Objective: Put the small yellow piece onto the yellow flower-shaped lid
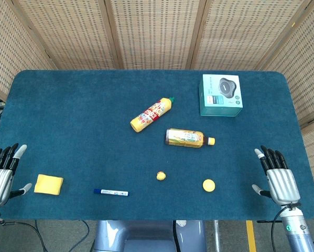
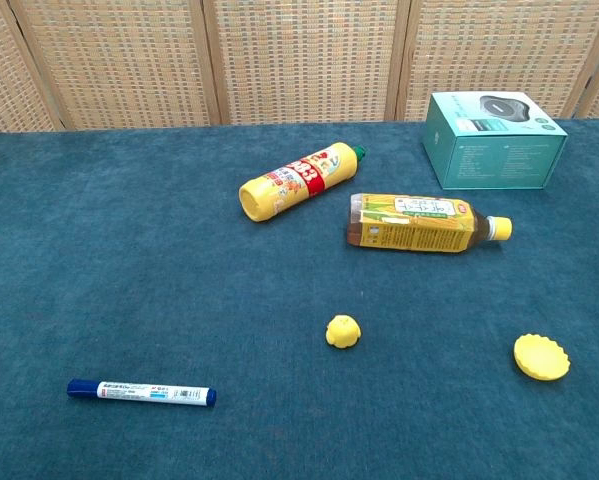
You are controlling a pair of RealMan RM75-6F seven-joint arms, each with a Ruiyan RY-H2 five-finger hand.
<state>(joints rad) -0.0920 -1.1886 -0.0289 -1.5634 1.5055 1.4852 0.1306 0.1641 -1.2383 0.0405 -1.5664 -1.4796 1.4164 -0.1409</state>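
Observation:
The small yellow piece lies on the blue table near the front middle. To its right, apart from it, lies the flat yellow flower-shaped lid. My left hand hovers at the table's front left corner, fingers spread, holding nothing. My right hand is at the front right edge, also spread and empty, to the right of the lid. Neither hand shows in the chest view.
A yellow sauce bottle and a tea bottle lie on their sides mid-table. A teal box stands at the back right. A blue marker and a yellow sponge lie front left.

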